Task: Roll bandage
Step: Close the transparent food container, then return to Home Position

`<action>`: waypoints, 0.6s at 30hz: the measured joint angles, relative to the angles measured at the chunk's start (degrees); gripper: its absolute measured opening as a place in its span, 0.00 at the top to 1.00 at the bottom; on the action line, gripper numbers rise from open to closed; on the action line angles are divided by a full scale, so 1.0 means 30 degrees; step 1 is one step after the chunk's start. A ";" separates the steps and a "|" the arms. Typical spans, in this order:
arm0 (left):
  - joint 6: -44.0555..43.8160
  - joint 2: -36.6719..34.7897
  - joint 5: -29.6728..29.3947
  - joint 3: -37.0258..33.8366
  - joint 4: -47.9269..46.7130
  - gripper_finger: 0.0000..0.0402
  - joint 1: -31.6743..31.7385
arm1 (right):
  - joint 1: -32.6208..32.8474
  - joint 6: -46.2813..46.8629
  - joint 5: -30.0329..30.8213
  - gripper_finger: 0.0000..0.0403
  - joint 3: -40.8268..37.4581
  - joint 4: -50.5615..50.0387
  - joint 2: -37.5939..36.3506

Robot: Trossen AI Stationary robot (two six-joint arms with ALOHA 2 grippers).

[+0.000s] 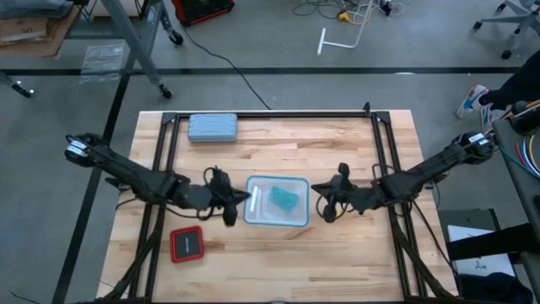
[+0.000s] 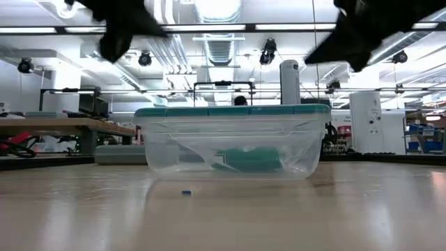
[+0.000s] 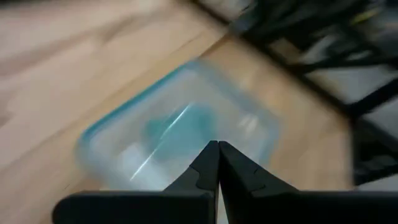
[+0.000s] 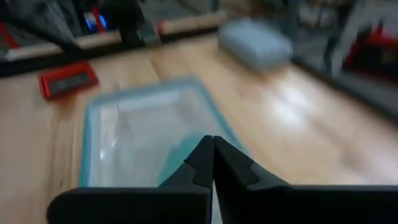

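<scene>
The teal-green bandage (image 1: 284, 200) lies inside a clear plastic box (image 1: 256, 213) with a teal rim and lid, in the middle of the table. In the low view the bandage (image 2: 251, 159) rests on the box floor. My left gripper (image 1: 239, 203) hovers just left of the box, shut and holding nothing. My right gripper (image 1: 322, 201) hovers just right of the box, also shut and holding nothing. Both wrist views look down on the box, with the left gripper (image 3: 218, 147) and the right gripper (image 4: 212, 142) above it.
A grey-blue hard case (image 1: 213, 127) lies at the far left of the table. A red and black flat item (image 1: 186, 243) lies near the front left. A black metal frame (image 1: 270, 116) runs around the table top.
</scene>
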 joint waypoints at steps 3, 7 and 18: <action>0.4138 0.0488 0.0013 0.0500 0.5337 1.00 -0.1400 | -0.0482 -0.3771 -0.0251 1.00 -0.0004 0.3063 -0.0015; 0.9419 0.2097 -0.0150 0.1110 1.1485 1.00 -0.3733 | -0.1200 -0.6958 -0.2007 1.00 -0.0004 0.6069 -0.0022; 1.1307 0.7696 -0.5131 0.4822 1.2583 1.00 -0.6003 | -0.3691 -1.0514 -0.4674 1.00 0.0710 0.7266 0.0000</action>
